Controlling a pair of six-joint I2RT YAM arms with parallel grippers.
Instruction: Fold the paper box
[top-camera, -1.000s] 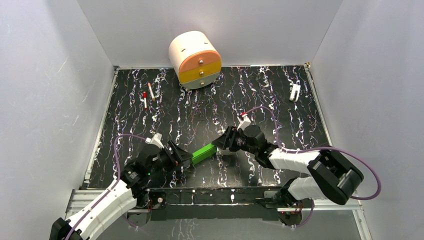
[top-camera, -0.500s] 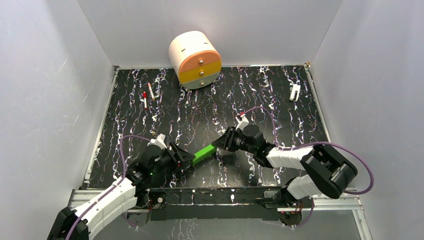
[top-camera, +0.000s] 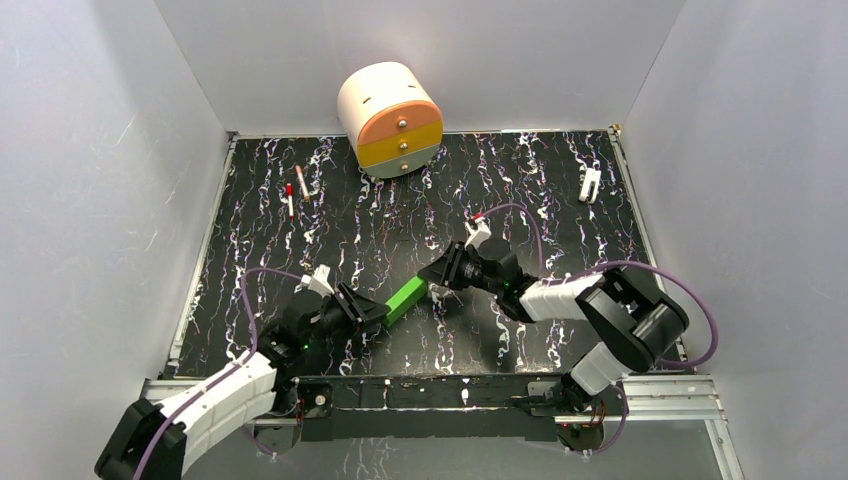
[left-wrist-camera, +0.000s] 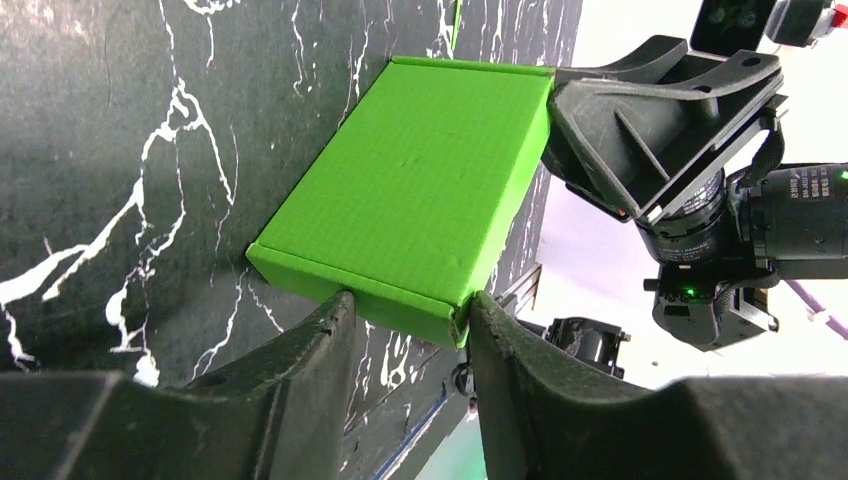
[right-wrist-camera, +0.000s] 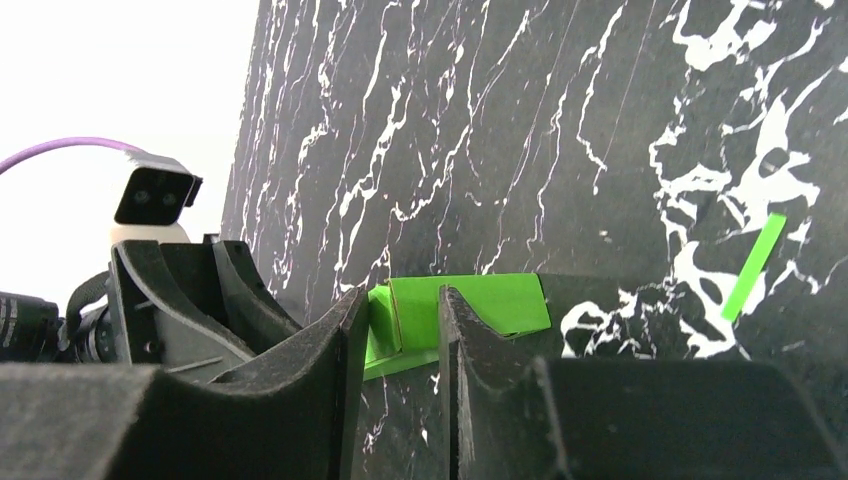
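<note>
The paper box (top-camera: 405, 298) is a small bright green rectangular box lying slantwise between my two grippers near the table's front. In the left wrist view its broad top face (left-wrist-camera: 420, 190) fills the middle. My left gripper (left-wrist-camera: 410, 300) stands partly open at its near end. One fingertip (left-wrist-camera: 335, 315) rests against the end wall and the other is at the corner. My right gripper (right-wrist-camera: 402, 295) has its narrow jaws round the far end of the box (right-wrist-camera: 490, 300), with green card filling the gap. From above, the left gripper (top-camera: 378, 311) and right gripper (top-camera: 433, 277) face each other across the box.
A cream round drawer unit (top-camera: 390, 118) with orange and yellow drawers stands at the back. Two markers (top-camera: 290, 200) lie at the back left and a white clip (top-camera: 590, 184) at the back right. A loose green strip (right-wrist-camera: 753, 266) lies on the black marbled table (top-camera: 560, 230).
Both grippers have narrowed their jaws. The right gripper moved back and left, and the box's far end swung with it, so the box lies more steeply. The left gripper hardly shifted.
</note>
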